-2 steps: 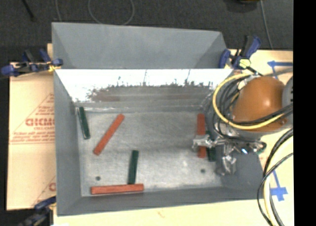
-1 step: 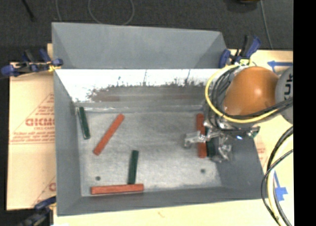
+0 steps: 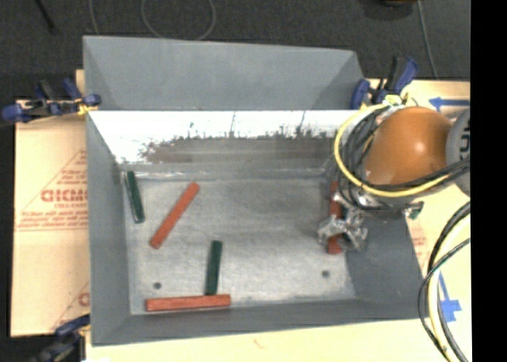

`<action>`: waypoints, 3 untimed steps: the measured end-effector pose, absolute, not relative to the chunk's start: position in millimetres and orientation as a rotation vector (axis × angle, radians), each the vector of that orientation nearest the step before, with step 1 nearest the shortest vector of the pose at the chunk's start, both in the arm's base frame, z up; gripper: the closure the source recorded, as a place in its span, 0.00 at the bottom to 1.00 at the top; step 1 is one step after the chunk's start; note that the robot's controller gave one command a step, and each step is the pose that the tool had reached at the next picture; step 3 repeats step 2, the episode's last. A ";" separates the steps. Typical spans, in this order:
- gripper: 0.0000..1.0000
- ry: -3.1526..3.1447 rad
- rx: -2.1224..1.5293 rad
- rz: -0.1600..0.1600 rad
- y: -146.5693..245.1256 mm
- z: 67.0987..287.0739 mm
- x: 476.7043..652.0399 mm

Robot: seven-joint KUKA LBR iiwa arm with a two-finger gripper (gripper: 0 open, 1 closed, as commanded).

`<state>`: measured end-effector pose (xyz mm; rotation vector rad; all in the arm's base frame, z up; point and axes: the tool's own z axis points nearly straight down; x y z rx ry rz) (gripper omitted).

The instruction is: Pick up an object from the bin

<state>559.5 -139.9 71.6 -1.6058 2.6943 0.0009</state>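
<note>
Red-brown is the colour to watch: a short straight stick, wood or hard plastic by the look of it, lies on the right side of the floor of the grey metal bin, at the foot of the right-hand slope. The jaws are right on top of it, hanging below the arm's orange domed cover. One end of the stick peeks out above the metal and the other below, so the jaws sit across its middle. Whether they are spread over it or pressed onto it I cannot tell, because the metalwork hides the contact. Well apart to the left, four more sticks lie loose: a dark green stick near the left wall, an orange-red stick slanted just beside it, a second dark green stick nearer the front, and a long red-brown stick flat along the front wall. As for handling, I judge the short stick light, rigid and smooth-sided, with nothing fragile about it. It won't give under pressure, but it could swivel or slip if caught near an end. The middle, across the narrow width, is the place to take hold. The risk is that slope: the stick lies so close to it that the jaws may find little room on that side.
</note>
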 end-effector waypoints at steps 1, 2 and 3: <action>1.00 2.670 -1.656 0.003 -117.3 70.6 483.8; 1.00 2.648 -1.678 -0.012 -136.1 205.0 501.0; 1.00 2.648 -1.678 -0.012 -136.1 205.0 501.0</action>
